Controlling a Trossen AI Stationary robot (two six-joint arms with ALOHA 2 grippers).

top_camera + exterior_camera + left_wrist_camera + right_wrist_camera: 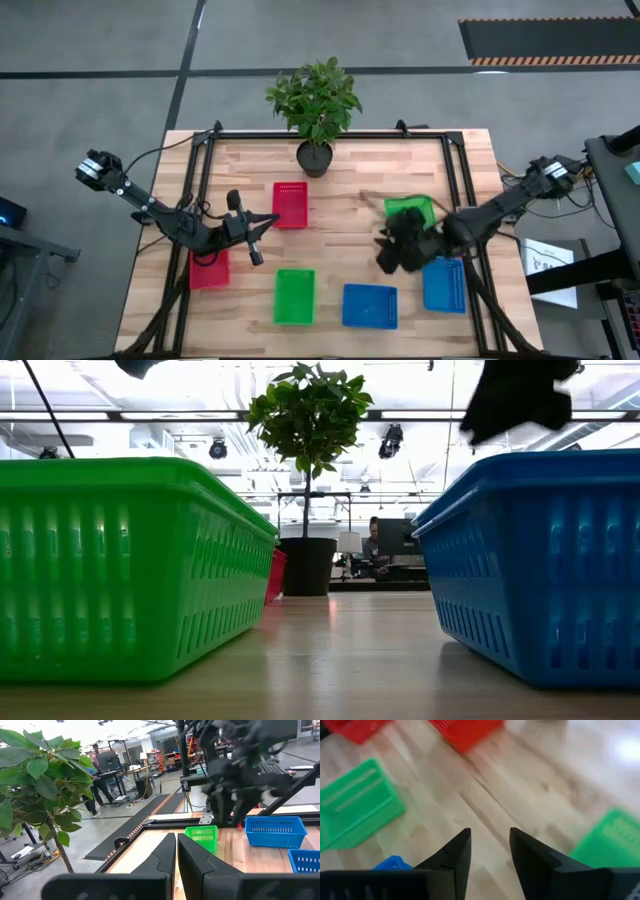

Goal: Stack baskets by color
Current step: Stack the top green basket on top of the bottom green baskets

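Six baskets show in the high view. Two red ones lie at mid-table (290, 203) and at the left (209, 268). Green ones rest near the front (294, 296) and at the right (410, 210). Two blue ones (369, 305) (443, 285) sit front right. All lie flat and single on the wood. My right gripper (392, 255) (489, 850) hangs open and blurred above the table between the right green basket and the blue ones, with nothing between its fingers. My left gripper (268, 220) (176, 855) is shut, level, above the table's left half.
A potted plant (315, 150) stands at the table's far edge, middle. A black frame rail (330, 133) runs around the tabletop. Bare wood (345, 240) lies between the mid red basket and my right gripper. People stand in the room beyond the table.
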